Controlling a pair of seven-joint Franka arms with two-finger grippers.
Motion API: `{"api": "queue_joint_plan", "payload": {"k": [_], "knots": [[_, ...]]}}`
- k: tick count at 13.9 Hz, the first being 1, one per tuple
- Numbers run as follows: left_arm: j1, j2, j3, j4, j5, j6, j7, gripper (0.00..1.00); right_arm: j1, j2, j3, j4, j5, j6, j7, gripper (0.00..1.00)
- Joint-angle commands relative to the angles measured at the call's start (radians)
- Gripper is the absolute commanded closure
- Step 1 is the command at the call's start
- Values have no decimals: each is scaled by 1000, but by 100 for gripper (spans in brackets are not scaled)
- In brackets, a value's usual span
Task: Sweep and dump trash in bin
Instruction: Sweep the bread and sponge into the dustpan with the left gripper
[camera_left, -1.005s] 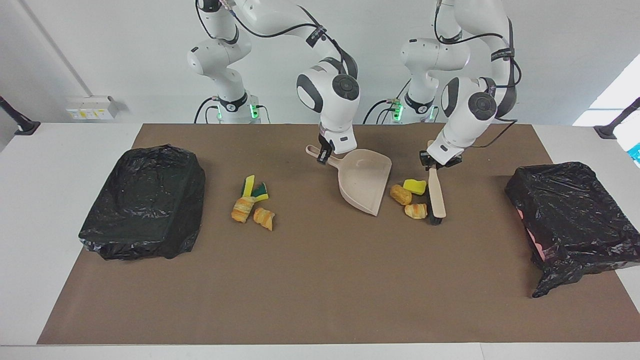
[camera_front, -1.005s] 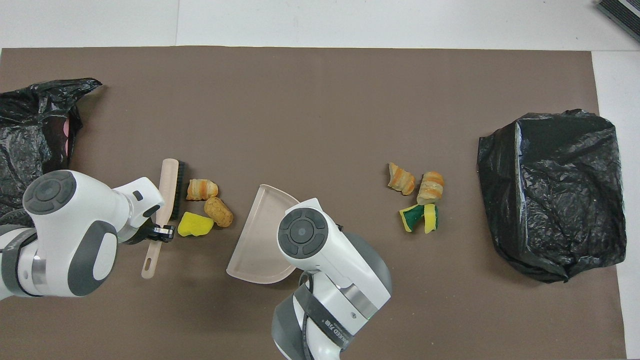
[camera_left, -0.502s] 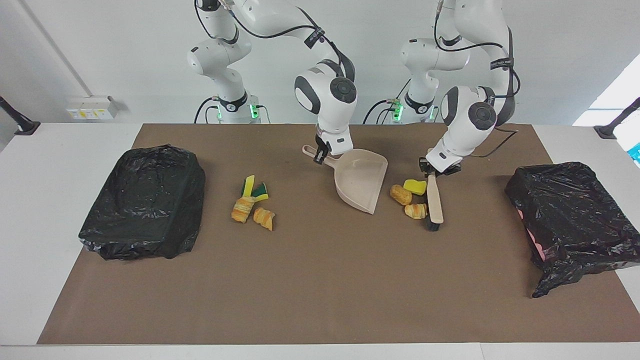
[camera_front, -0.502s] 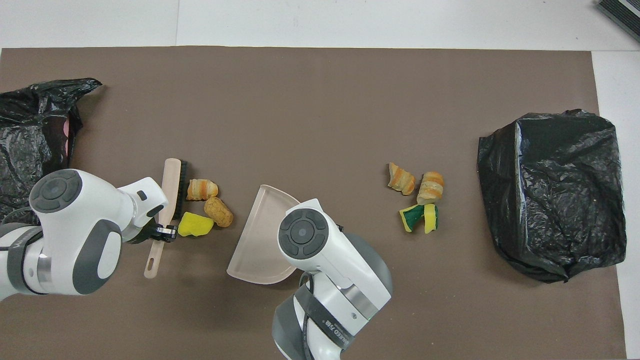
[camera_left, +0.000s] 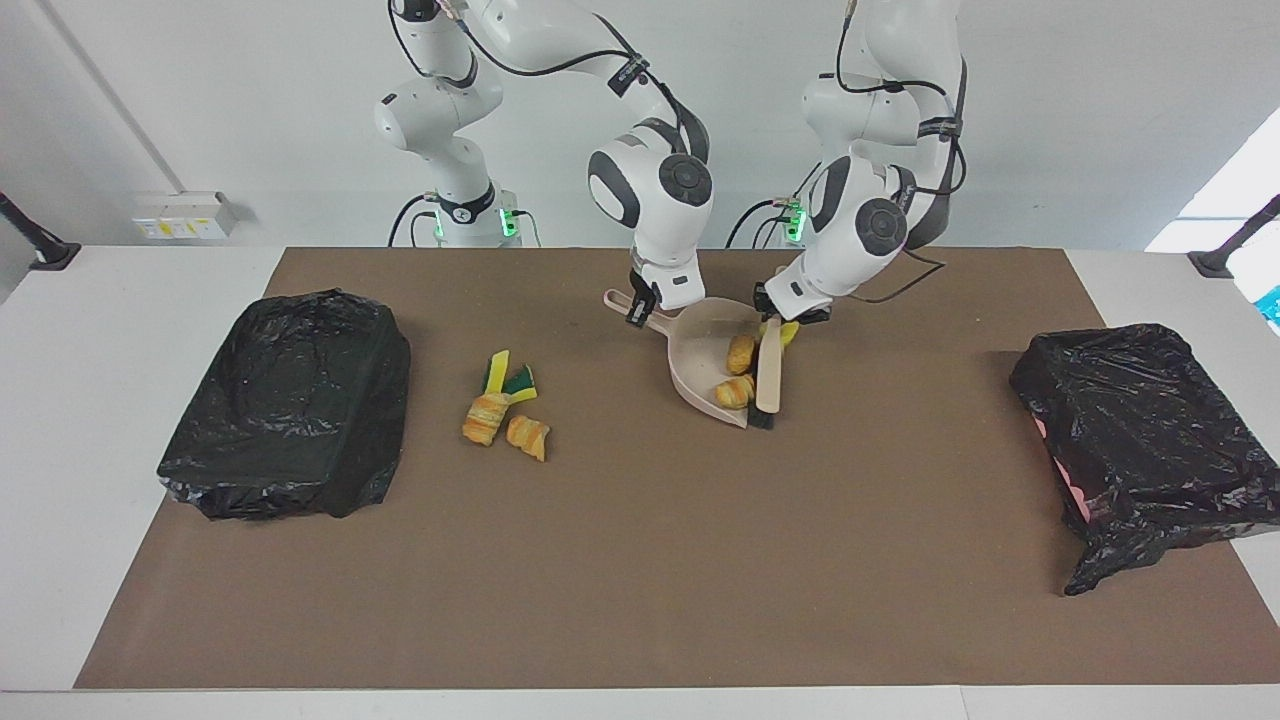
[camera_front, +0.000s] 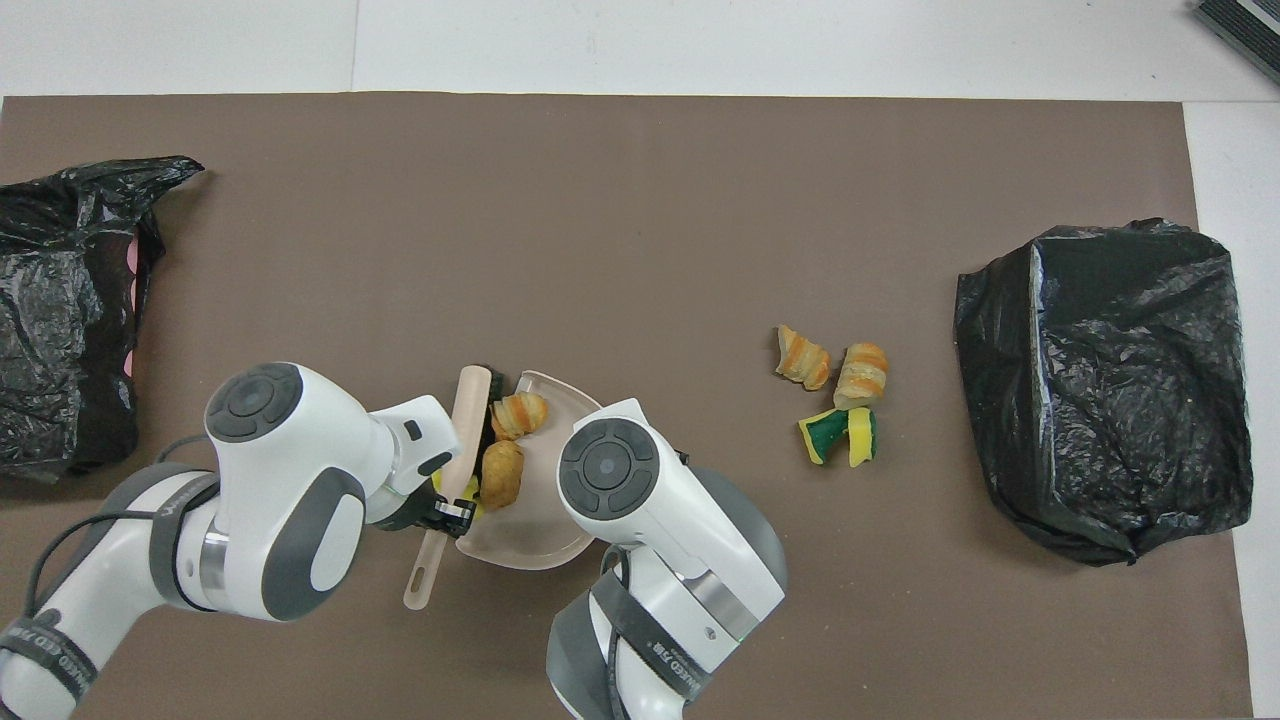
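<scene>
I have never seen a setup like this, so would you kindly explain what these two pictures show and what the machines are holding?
Two white robot arms work at a table covered by a brown mat. One picture faces the arms from across the table; the other looks steeply down from above their own end. The left gripper is shut on a brush, its bristles at the mouth of a dustpan. The right gripper is shut on the dustpan's handle. Two bread pieces and a yellow sponge bit lie in or at the pan. More trash lies on the mat toward the right arm's end. A bin lined with black bags sits at each end.
</scene>
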Motion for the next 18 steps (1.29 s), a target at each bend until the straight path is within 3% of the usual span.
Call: {"api": "queue_joint_plan", "payload": {"k": [1, 5, 8, 11, 14, 18], "knots": [[46, 12, 18, 69, -17, -54, -3, 100, -9, -29, 6, -34, -19, 5, 15, 100], [160, -26, 21, 101, 9, -157, -61, 100, -12, -29, 8, -34, -21, 8, -23, 100], [234, -94, 24, -4, 89, -163, -221, 100, -16, -27, 6, -34, -21, 11, -128, 100], [237, -157, 24, -97, 111, -151, -356, 100, -24, -26, 6, -37, -21, 39, -156, 100], [214, -198, 12, -180, 137, -121, -376, 100, -24, -26, 6, -43, -21, 39, -157, 100], [38, -160, 10, -190, 129, -58, -362, 100, -24, -26, 6, -43, -21, 39, -156, 100]]}}
